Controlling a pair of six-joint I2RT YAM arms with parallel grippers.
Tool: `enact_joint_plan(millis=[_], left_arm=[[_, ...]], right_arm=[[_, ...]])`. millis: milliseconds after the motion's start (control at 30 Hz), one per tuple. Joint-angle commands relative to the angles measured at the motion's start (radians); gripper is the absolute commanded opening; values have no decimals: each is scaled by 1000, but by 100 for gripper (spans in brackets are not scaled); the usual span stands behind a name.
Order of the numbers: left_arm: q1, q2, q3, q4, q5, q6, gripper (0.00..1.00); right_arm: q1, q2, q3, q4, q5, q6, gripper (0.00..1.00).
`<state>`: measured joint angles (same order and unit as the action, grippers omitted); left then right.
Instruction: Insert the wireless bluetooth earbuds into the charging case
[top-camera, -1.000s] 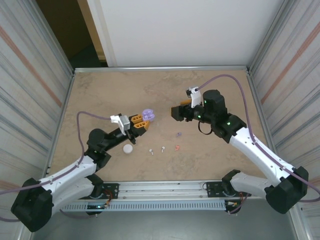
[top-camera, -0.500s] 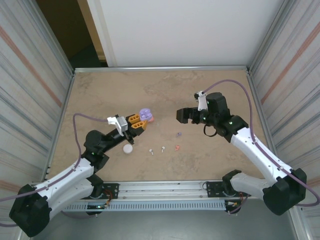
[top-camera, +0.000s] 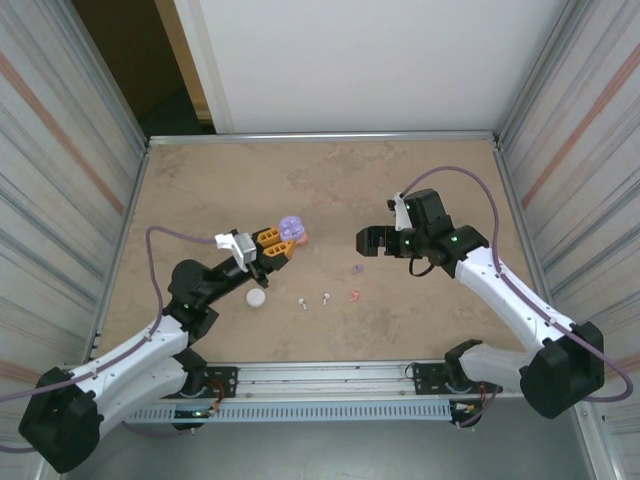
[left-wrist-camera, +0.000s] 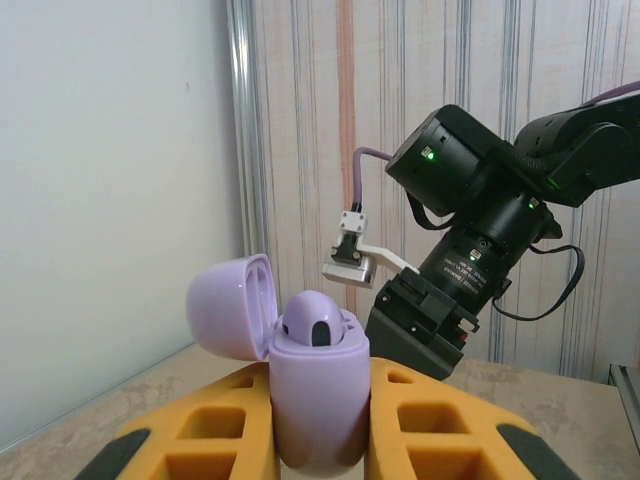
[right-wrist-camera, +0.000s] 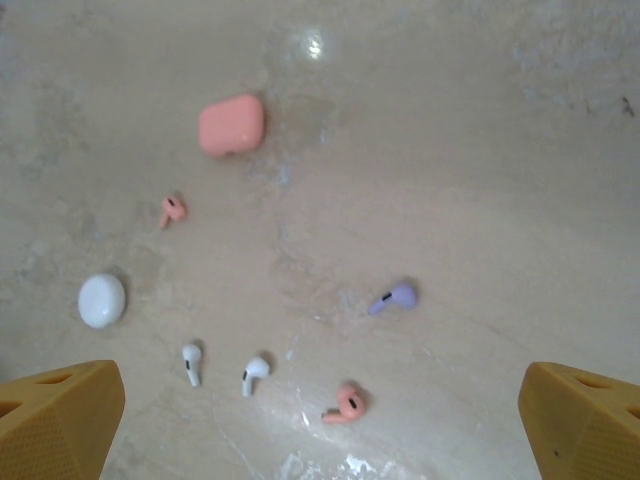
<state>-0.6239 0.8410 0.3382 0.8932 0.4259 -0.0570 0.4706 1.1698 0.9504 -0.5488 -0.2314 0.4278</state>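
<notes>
Here the left claw clamps the open purple case — right claw spread wide.

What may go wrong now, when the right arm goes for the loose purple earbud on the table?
1. The purple earbud is tiny against the wide-open right pincer; closing may flick it away or miss it.
2. A coral earbud lies close by; the fingers may knock it or take it instead.
3. The left pincer grips the open purple case by its lower body; pushing an earbud in may tilt it.
</notes>
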Motion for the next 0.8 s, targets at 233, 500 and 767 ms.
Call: enact_joint_plan(millis=[233,500,767], left_arm=[[-7,54,55,40,13,57,0],[-6,79,56,43,17,58,0],[-7,73,31,56,-6,34,0]], right_arm=[[-3,55,65,-110,-5,60,95],[15,128,66,-116,-8,78,87],[45,238,64,-93,-15,85,80]])
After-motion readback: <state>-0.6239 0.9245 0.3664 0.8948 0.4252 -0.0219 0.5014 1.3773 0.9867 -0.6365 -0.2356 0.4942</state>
